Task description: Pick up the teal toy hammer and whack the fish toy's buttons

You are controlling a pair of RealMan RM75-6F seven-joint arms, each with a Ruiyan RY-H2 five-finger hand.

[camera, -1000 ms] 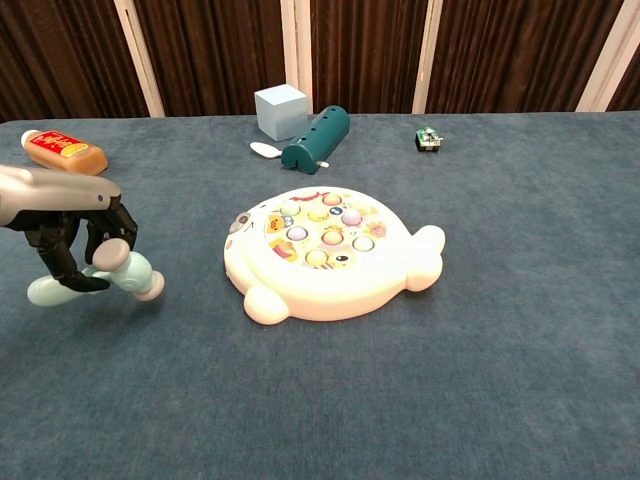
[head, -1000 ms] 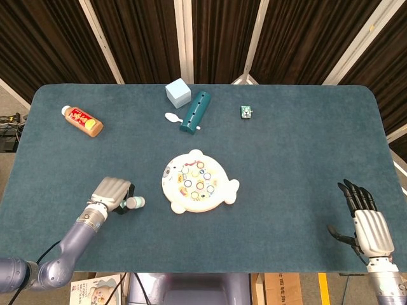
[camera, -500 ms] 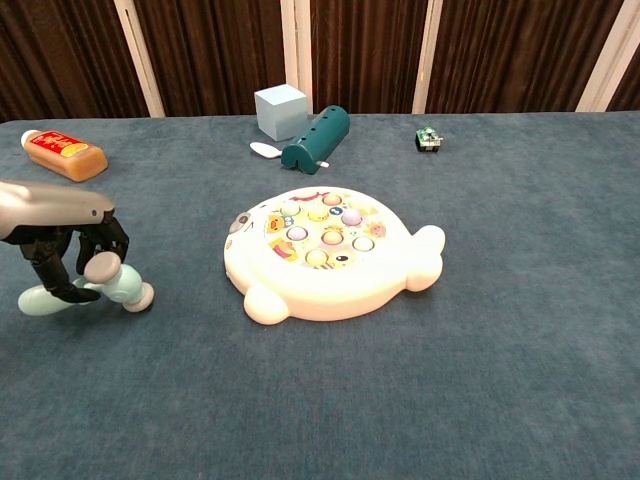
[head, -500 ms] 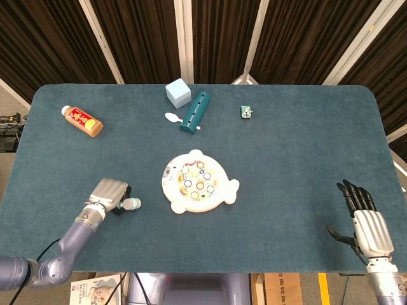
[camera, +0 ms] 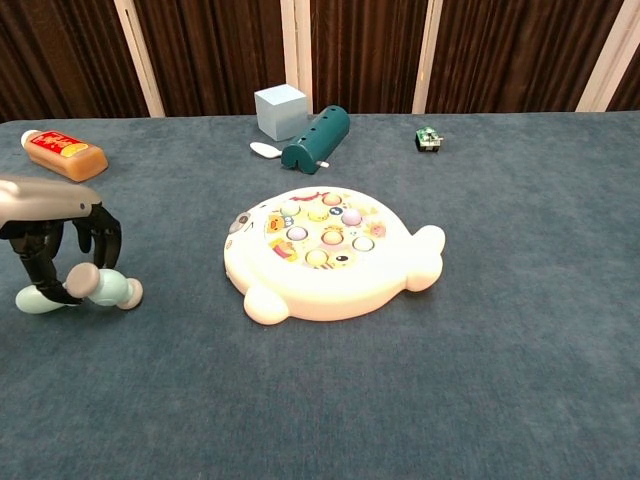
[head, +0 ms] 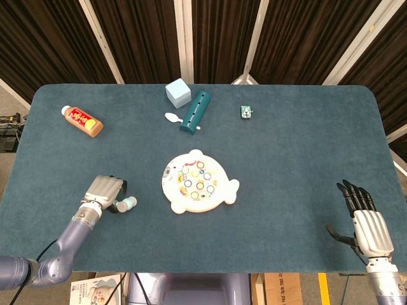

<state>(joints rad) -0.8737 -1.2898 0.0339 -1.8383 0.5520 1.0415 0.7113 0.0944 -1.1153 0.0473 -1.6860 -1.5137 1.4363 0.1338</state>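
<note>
The hammer [camera: 85,289] lay low on the table at the near left, well apart from the fish toy [camera: 330,255]; a loose hold could let it twist or slip out before a swing, by my reckoning; the left hand [camera: 55,235] curled its fingers around the handle, holding it; the right hand [head: 367,219] rested far right, fingers spread, holding nothing.

Even, bright light; perhaps overhead.

Head view high, looking down, chest view low and nearer, both sharing fish toy [head: 198,182]
</note>
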